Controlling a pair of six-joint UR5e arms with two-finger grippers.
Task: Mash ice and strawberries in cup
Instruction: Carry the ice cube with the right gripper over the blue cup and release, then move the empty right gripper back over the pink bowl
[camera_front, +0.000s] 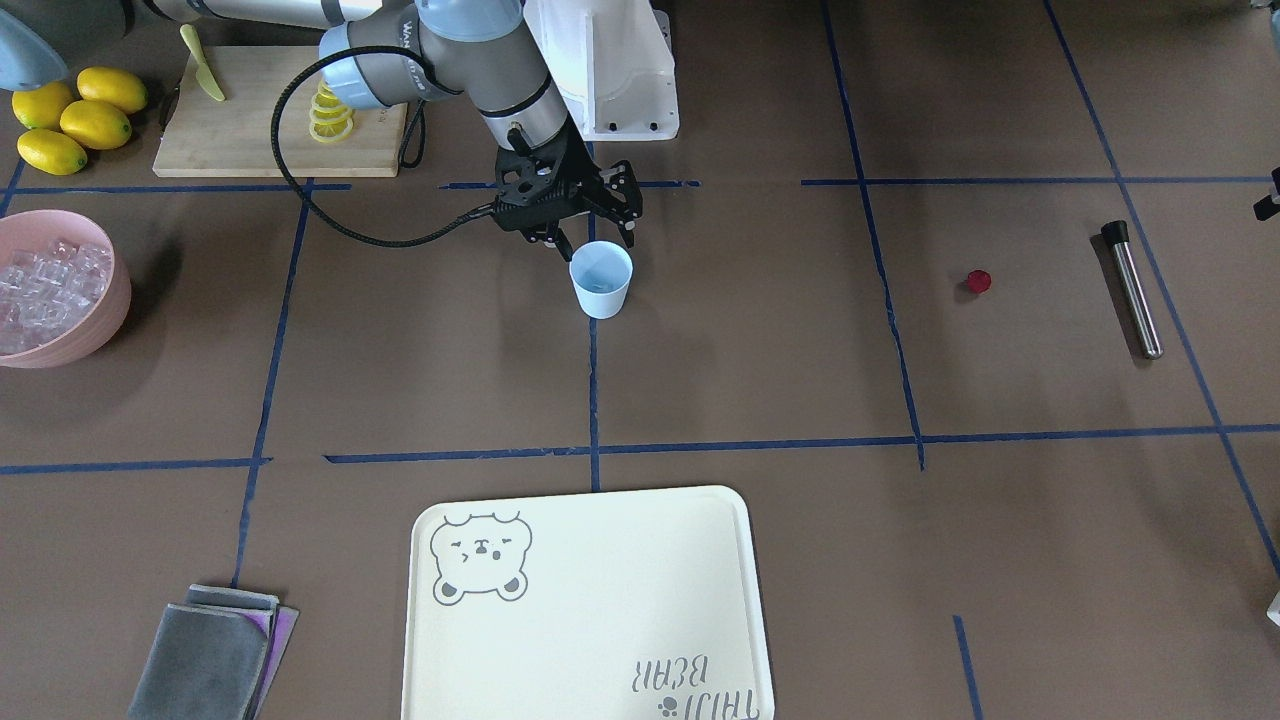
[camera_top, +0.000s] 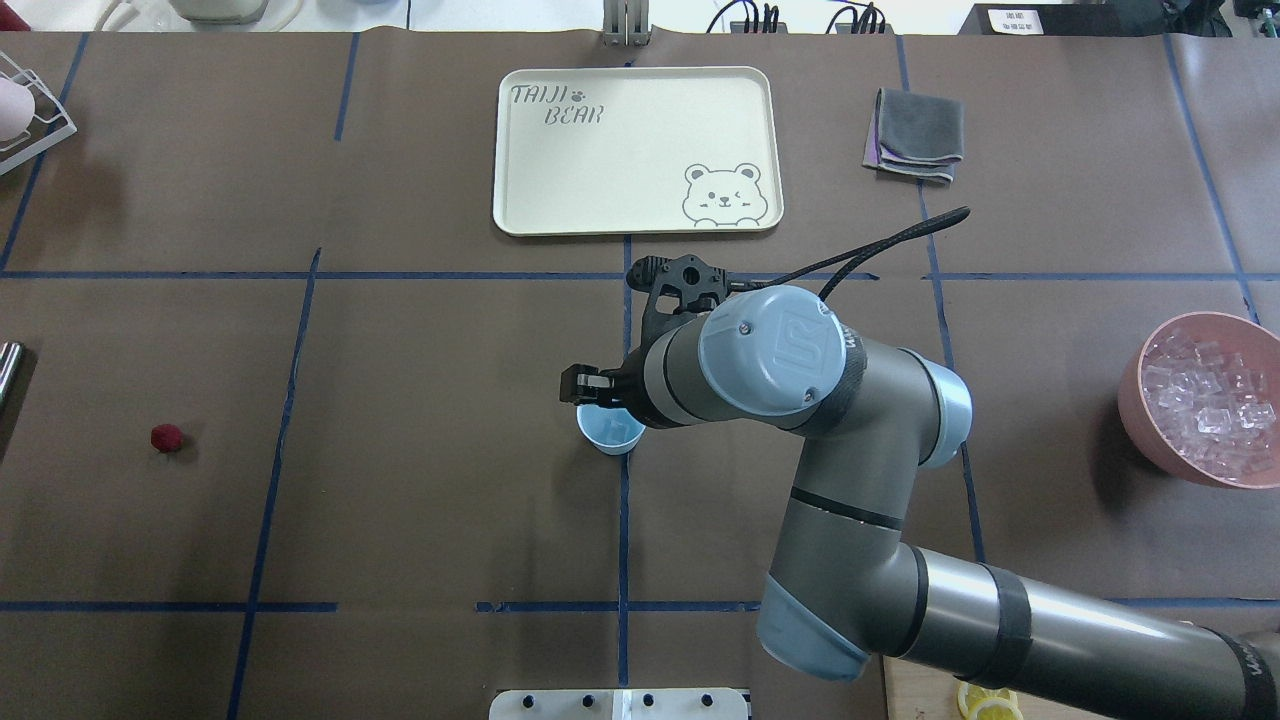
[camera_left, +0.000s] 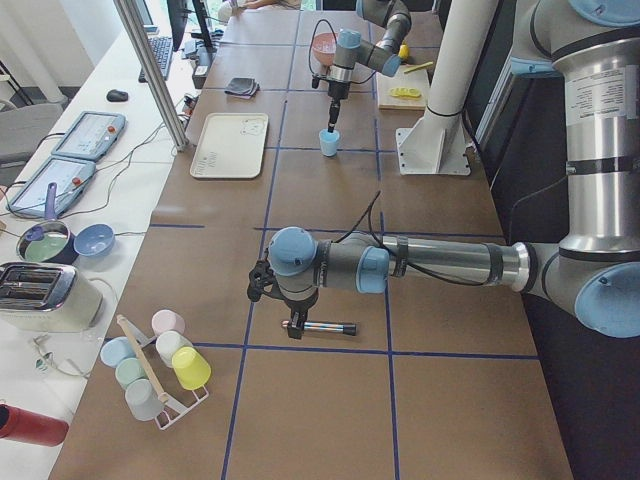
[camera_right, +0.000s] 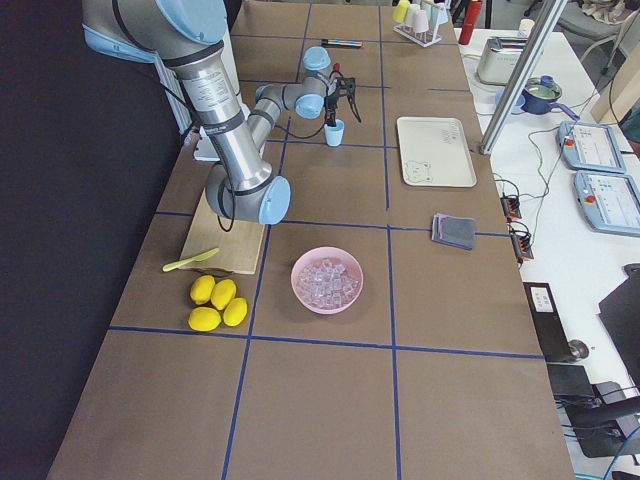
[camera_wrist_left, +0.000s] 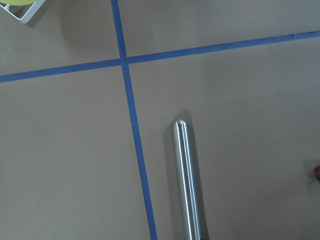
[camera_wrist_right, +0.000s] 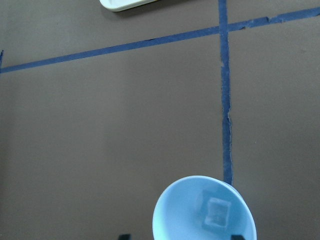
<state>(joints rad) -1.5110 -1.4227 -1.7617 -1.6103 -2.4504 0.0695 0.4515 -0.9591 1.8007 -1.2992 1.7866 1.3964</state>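
Since ice (camera_wrist_right: 216, 214) seemingly sits in the cup (camera_front: 601, 280) under your wide-spread right pincer (camera_front: 595, 241), fetch the strawberry (camera_front: 978, 282) next; your left pincer's spread I cannot tell.

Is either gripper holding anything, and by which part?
Nothing that shows. The right gripper hangs open over the cup, with one ice cube inside. The left gripper hovers above the metal rod, which lies free.

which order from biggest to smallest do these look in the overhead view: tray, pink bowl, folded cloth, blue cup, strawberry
1. tray
2. pink bowl, though the view's edge cuts it off
3. folded cloth
4. cup, partly hidden
5. strawberry
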